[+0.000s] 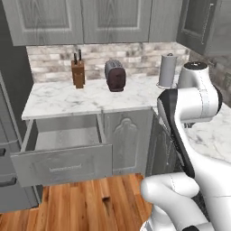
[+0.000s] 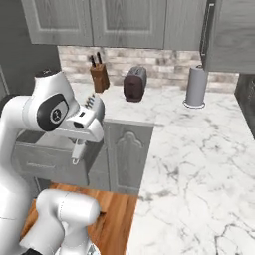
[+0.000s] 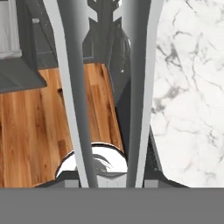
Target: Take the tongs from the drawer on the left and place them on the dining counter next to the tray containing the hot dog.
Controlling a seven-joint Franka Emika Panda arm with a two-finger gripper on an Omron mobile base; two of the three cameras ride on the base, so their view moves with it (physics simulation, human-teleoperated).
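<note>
Two long grey arms of the tongs point(image 3: 135, 87) run up through the hand view, clamped in the gripper point(image 3: 109, 181), above wood floor point(image 3: 30, 131) w/ marble counter point(image 3: 188, 87) at right. Farther left, drawer point(image 1: 63, 167) stands pulled open. Far back: knife block point(image 1: 78, 72), toaster point(image 1: 115, 76), paper towel roll point(image 1: 167, 71).

Your tongs point(image 3: 105, 87) run off the hand view's top edge, and the drawer's point(image 2: 50, 162) inside is in plain view.
</note>
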